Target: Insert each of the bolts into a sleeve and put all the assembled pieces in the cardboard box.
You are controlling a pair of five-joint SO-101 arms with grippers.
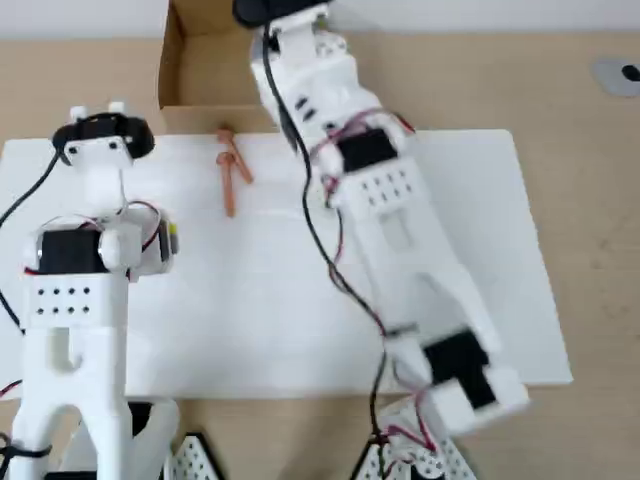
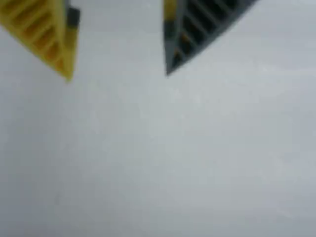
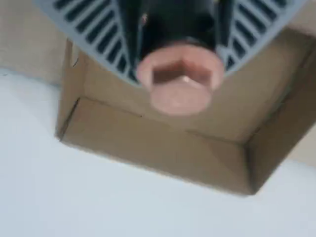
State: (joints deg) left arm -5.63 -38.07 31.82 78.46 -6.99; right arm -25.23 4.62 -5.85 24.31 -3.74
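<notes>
My right gripper (image 3: 178, 54) is shut on an assembled piece: a black sleeve (image 3: 173, 19) with a copper hex bolt head (image 3: 180, 84) sticking out of its end. It hangs over the open cardboard box (image 3: 163, 153). From above, the right arm (image 1: 370, 190) stretches to the box (image 1: 170, 70) at the table's far edge. Two loose copper bolts (image 1: 230, 178) lie side by side on the white mat (image 1: 270, 300), just in front of the box. My left gripper (image 2: 118, 74) is open close above bare mat, one finger yellow (image 2: 54, 39) and one dark (image 2: 197, 29), with nothing between them.
The left arm (image 1: 95, 230) stands at the mat's left side, left of the bolts. A black cable (image 1: 330, 260) trails along the right arm across the mat. The wooden tabletop (image 1: 590, 200) surrounds the mat, with a grey object (image 1: 620, 75) at the far right.
</notes>
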